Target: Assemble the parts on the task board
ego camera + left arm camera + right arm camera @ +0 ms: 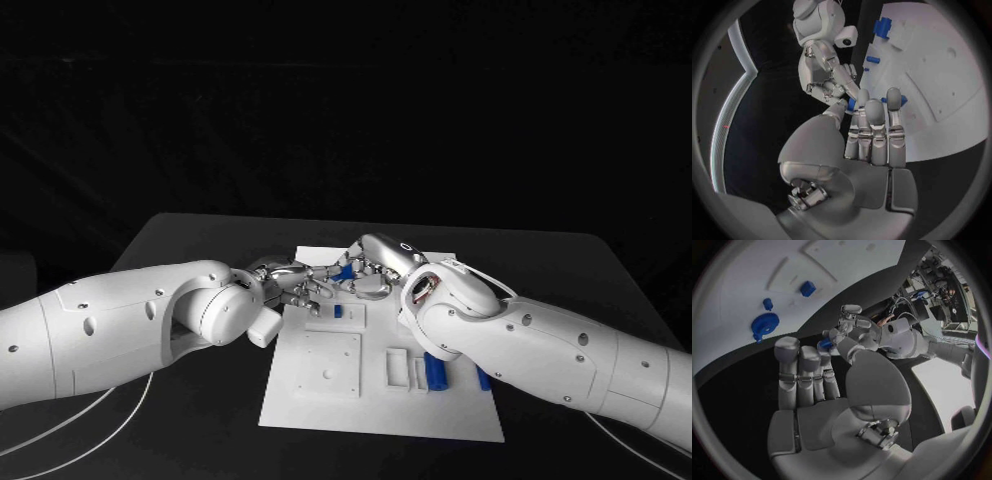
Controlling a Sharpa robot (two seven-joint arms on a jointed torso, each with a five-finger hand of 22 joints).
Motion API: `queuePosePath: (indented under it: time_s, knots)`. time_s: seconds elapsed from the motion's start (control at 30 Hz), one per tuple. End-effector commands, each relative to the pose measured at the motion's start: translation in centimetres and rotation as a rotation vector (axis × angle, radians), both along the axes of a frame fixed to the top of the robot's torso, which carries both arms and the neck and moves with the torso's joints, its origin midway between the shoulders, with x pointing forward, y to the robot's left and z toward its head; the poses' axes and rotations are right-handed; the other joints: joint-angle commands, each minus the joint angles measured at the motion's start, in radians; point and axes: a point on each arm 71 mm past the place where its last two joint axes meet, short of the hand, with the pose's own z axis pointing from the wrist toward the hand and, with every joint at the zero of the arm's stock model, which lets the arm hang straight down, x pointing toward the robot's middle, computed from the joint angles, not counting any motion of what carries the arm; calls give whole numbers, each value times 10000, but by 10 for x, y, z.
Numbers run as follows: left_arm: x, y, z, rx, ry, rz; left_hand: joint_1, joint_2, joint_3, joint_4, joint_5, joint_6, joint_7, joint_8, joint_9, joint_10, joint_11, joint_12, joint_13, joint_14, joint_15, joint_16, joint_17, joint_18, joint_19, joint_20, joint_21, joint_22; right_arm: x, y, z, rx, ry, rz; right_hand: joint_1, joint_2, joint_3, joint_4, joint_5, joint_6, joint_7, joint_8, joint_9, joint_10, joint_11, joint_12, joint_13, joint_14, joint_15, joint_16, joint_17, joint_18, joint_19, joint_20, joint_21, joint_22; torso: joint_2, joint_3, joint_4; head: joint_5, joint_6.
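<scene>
Both hands meet above board (pixel 382 400) far edge. Left hand (pixel 293 284) and right hand (pixel 372 268) each touch small blue part (pixel 852 103) between fingertips; which truly grips, cannot tell. Risk: uneven release, part drops onto counter (pixel 577 270).

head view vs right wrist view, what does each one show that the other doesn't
Head view alone: the blue bars lying beside the empty slots at the task board's near right, and both white arms. Right wrist view alone: a round blue part and a small blue block lying on the board. Both: the left hand and right hand meeting fingertip to fingertip around a small blue part above the board.
</scene>
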Motion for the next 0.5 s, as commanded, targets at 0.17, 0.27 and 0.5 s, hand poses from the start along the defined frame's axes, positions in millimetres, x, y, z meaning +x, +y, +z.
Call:
queuePosePath:
  time_s: [0.17,0.27,0.5]
  knots:
    - [0,1,1,151,8,-462,-516,-746,-805,572,-1346,-306,87,22,104,367,148,-32,85,-63,104,14,-35,-67,34,128,-150,153,0,-2,-3,-90,281,465,222,423,-174,-75,-51,287,-86,74,33,20,-39,-52,68,-6,-53,36,47,-178,407,-59,64,842,-10,-10,0,0,-45]
    - [0,3,1,216,-44,-539,-530,-899,-757,806,-1377,-442,117,87,155,370,162,-33,104,-73,111,33,-37,-56,64,138,-204,167,0,-4,-3,-26,348,482,214,433,-196,-77,-52,289,-89,75,33,25,-38,-53,74,-1,-53,41,55,-177,406,-60,67,842,-9,-9,-4,-14,-16]
    - [1,7,1,483,-271,-842,-756,-927,-728,1020,-1213,-1469,98,1547,1278,111,183,448,271,-167,97,240,46,-89,50,124,-205,197,1,-9,-4,251,598,419,220,490,-273,-120,-51,291,-90,73,32,31,-41,-55,117,5,-55,24,74,-168,395,-62,74,838,-5,-1,0,12,-19]
